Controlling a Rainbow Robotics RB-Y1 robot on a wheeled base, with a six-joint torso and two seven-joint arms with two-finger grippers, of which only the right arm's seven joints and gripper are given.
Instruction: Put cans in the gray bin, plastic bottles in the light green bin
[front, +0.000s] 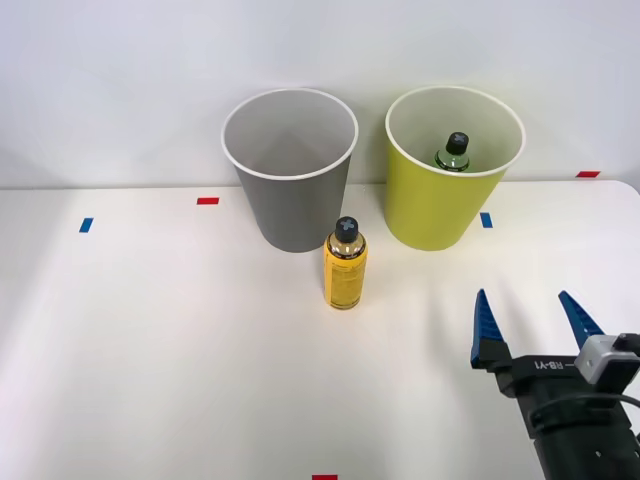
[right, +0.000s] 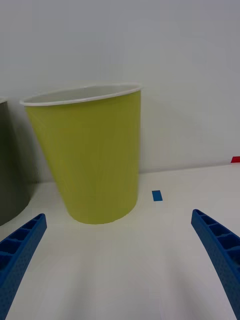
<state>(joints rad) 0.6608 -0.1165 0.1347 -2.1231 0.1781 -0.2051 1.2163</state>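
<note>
The right gripper (front: 531, 322) hung low over the white table (front: 150, 360) with its blue ribbed fingers (right: 220, 250) spread wide and nothing between them. Straight ahead of the fingers stood the light green bin (front: 440, 205), well apart from the tips, and no object lay in the gap between them and its wall. Inside that bin the plastic bottle (front: 453, 152) stood upright, its black cap and green neck showing below the white rim. The yellow bottle (front: 345, 265) stood upright on the table, ahead of the fingers and off to their left, just in front of the gray bin (front: 290, 195). The gray bin stood beside the green one, also to the left. A small blue tape mark (right: 157, 195) lay ahead of the fingertips, near the foot of the green bin; red tape marks (front: 207, 201) dotted the table farther off.
</note>
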